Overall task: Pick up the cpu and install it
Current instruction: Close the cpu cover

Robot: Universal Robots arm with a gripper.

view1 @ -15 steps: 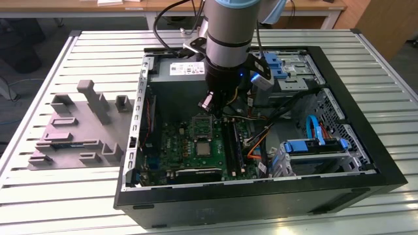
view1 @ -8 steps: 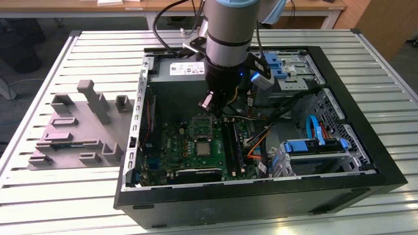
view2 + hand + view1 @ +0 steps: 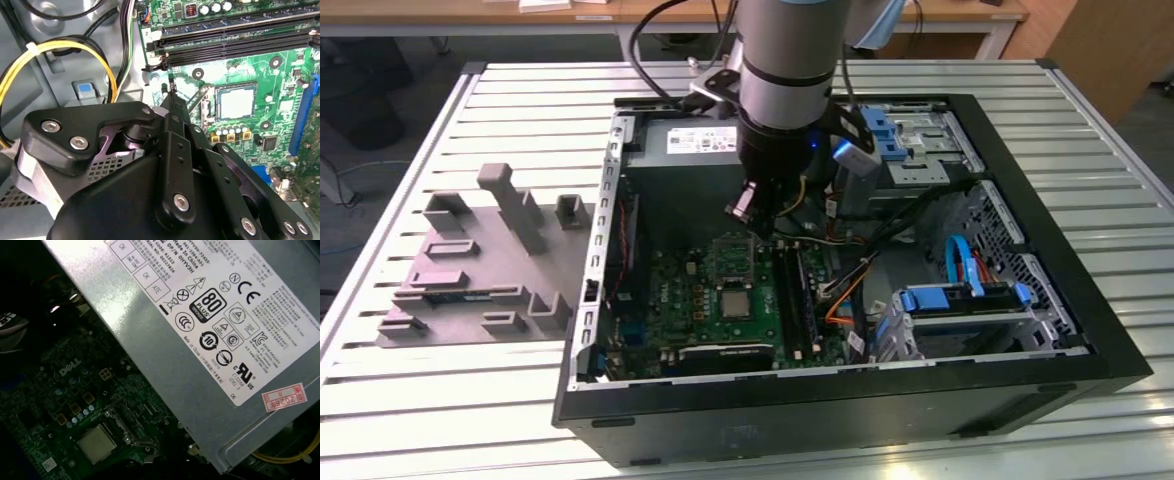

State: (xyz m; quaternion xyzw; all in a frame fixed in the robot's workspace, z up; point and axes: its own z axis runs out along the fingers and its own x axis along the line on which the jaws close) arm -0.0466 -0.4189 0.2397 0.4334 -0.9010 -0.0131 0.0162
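The cpu (image 3: 236, 101) lies flat in its socket (image 3: 207, 107) on the green board (image 3: 280, 75), metal top up; you see the same chip in the first wrist view (image 3: 96, 444) and, small, in the exterior view (image 3: 738, 301). It sits beyond the tips of the jaws, near them but apart, with nothing touching it. The socket's lever and frame stand open beside it, between the chip and the jaws.

The gripper (image 3: 171, 95) hangs over the board with its two black fingers (image 3: 172, 117) brought together to a narrow point; as far as you can tell they hold nothing, though the very tips are too slim to read with certainty. In the exterior view the gripper (image 3: 750, 213) stands above the board, between the grey box with the white label (image 3: 687, 140) and the chip.

Judged from how things lie, the chip is already seated, so treat this as the checking stage: keep the jaws clear of the lever and of the yellow cables (image 3: 60, 50) at their flank, and come at the chip squarely from above rather than at a slant.

The chip is square, so it has no real long axis; its edges run parallel to the socket frame and to the two long dark memory slots (image 3: 235, 35) lying beyond it. Its flat face points straight up out of the open case (image 3: 854, 400).
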